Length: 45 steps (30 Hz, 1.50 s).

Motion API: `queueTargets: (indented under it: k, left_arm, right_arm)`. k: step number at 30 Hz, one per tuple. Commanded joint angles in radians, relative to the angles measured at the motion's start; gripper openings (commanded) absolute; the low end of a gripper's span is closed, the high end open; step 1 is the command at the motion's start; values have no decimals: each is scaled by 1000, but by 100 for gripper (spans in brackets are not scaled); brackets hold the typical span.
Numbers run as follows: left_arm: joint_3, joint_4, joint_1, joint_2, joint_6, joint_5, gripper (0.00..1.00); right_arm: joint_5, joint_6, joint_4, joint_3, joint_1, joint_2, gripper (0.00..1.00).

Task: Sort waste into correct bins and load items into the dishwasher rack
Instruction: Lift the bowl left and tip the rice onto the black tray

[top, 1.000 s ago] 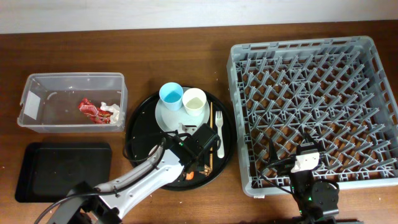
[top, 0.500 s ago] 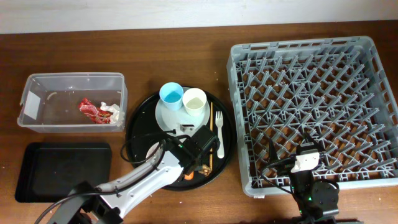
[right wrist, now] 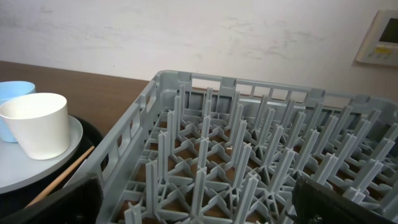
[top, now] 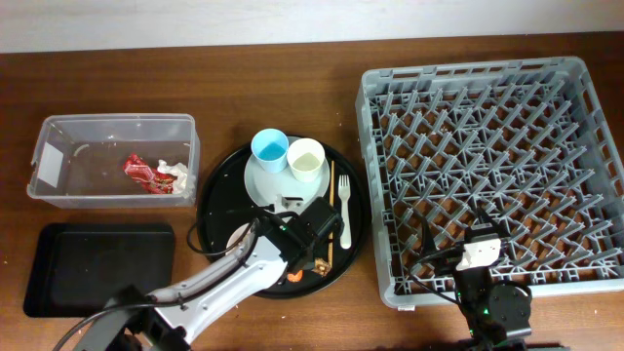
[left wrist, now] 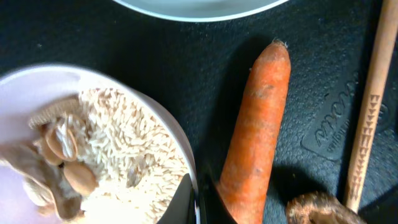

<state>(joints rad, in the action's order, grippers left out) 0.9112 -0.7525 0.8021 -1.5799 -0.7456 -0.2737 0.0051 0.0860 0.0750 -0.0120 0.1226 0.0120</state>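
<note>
Left hand (left wrist: pixel 202 202): low over the round black tray (top: pixel 216 190), tips closed on the bowl rim.
Why here: I judge I am taking hold of the bowl, waste not yet binned.
Carrot: lies on the tray at the bowl's 3 o'clock, touching nothing I can see; brown lump (left wrist: pixel 317 208) at its 5 o'clock, wooden stick (left wrist: pixel 370 106) at its 3 o'clock.
Bowl (left wrist: pixel 37 87): holds rice scraps (left wrist: pixel 124 149).
Clear tub (top: pixel 58 132): table's 9 o'clock; holds red wrapper (top: pixel 138 171) and tissue (top: pixel 175 174).
Rack (top: pixel 366 146): table's 3 o'clock; no dishes in it.
Right hand (right wrist: pixel 199 211): fingers spread, holding nothing, at the rack's 6 o'clock edge.
</note>
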Motion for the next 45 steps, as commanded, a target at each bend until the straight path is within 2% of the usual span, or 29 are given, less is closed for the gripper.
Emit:
queueTargets:
  k: [1,6,11,12,15,18,22,27,29,33,36,38,40,41,42,43,45]
  left_arm:
    - [84,-53,0,67,43,8,0]
    - [111,-96,-112,112,112,100,0]
    - [143,-195,-266,372,149,184,0]
    - [143,-233,-327,460,150,184,0]
    - [143,-274,-463,577,187,181,0]
    - [136,-349,-665,595,244,181,0]
    - [85,-352,-840,545,311,174,0]
    - [84,-288,-1019,495,409,184,0]
    - [84,-264,-1106,490,467,274,0]
    - [-25,-99,-1284,489,538,334,0]
    - [-119,-11,-1362,489,538,333,0]
    - [-144,-3,-1402,489,494,339,0]
    - [-145,36,-1431,489,521,467,0]
    - [-145,54,-1473,489,606,643,0]
    - [-145,57,-1493,489,644,707,0]
    - [-145,50,-1543,489,756,896,0]
    - [-145,22,-1595,489,789,972,0]
  right_arm:
    - [-2,-1,5,6,6,-6,99]
    - [-2,-1,5,6,6,-6,99]
    - [-2,-1,5,6,6,-6,99]
    - [-2,-1,5,6,6,-6,99]
    - [-2,-1,5,6,6,-6,99]
    - [-1,-1,5,6,6,-6,99]
    - [-2,-1,5,6,6,-6,99]
    - [-2,-1,5,6,6,-6,99]
    - [-2,-1,5,6,6,-6,99]
    - [-2,-1,5,6,6,-6,99]
    - [-2,-1,5,6,6,-6,99]
    - [-2,-1,5,6,6,-6,99]
    - [-2,-1,5,6,6,-6,99]
    - [-2,-1,5,6,6,-6,99]
    - [-2,-1,5,6,6,-6,99]
    - [-2,-1,5,6,6,-6,99]
    - [-2,-1,5,6,6,-6,99]
